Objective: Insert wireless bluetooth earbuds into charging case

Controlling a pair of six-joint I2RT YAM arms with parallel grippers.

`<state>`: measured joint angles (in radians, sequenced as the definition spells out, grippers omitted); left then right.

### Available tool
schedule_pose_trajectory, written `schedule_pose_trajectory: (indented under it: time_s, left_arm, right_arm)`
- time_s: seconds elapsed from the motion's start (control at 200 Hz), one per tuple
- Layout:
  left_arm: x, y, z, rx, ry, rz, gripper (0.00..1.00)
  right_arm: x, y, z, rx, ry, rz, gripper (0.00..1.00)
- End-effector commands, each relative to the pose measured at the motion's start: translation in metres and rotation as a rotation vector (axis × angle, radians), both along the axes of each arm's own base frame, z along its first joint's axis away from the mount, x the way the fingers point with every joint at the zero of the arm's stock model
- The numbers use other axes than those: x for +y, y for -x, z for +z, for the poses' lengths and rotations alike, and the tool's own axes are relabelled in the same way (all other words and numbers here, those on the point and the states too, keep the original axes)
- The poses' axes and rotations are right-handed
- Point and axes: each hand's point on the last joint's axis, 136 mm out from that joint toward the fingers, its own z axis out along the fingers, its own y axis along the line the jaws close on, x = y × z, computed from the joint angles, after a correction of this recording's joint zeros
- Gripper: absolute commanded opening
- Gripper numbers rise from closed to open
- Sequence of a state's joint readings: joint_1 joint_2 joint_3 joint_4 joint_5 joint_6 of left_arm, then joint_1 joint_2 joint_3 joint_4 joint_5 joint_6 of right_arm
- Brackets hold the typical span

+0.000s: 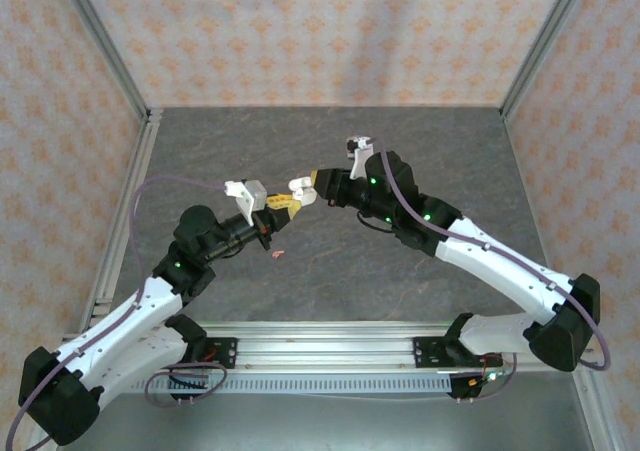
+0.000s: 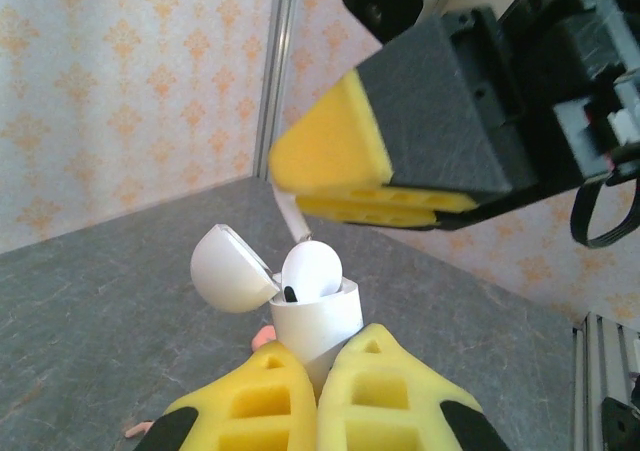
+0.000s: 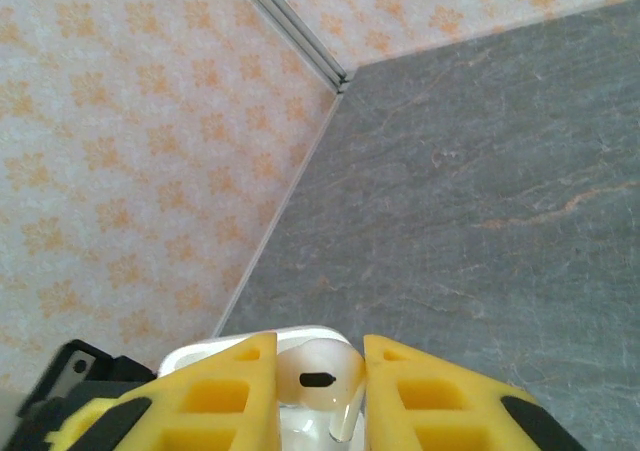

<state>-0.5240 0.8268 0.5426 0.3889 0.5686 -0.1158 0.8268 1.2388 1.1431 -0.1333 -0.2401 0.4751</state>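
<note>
Item 1: table [image 1: 330, 151], with a dark grey, stone-patterned top and faint pale veins.
Item 2: aluminium rail [image 1: 330, 336], running along the table's near edge.
Item 3: coral-pink bit [image 1: 278, 254], tiny, lying loose on the table beyond the rail and left of the rail's middle.
Item 4: on my left wrist feed, a second pink bit [image 2: 135, 431] lies on the table, too blurred for me to identify.

The left arm [image 1: 120, 321] and right arm [image 1: 500, 261] are clad in white shells with black joint housings. Small green lights [image 1: 427, 215] are noted on the joints. A lilac cable [image 1: 170, 180] is routed behind the left gripper [image 1: 283, 203], and another behind the right gripper [image 1: 303, 185]. Yellow fingers [image 2: 265, 406] with moulded rectangular recesses and black outer patches are fitted. A dark grey block [image 2: 450, 111] is mounted behind the right gripper's fingertips.
</note>
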Motion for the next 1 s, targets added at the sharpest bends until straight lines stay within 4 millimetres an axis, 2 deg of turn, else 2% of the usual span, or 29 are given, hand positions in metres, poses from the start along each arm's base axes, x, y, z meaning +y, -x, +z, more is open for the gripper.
schedule_pose_trajectory:
  time_s: [0.0,0.305,0.751,0.996]
  left_arm:
    - [0.0,0.006,0.031,-0.055,0.062,-0.016,0.0]
    - [0.003,0.006,0.037,-0.065,0.08,-0.002,0.0]
    - [0.005,0.005,0.04,-0.067,0.112,0.01,0.0]
    - [0.008,0.004,0.04,-0.072,0.118,0.027,0.0]
  right_arm:
    - [0.004,0.003,0.014,-0.035,-0.046,0.025,0.22]
    - [0.008,0.004,0.01,-0.029,-0.05,0.038,0.22]
    - [0.012,0.005,-0.011,-0.076,-0.035,0.063,0.22]
    - [0.016,0.009,-0.007,-0.099,-0.034,0.097,0.22]
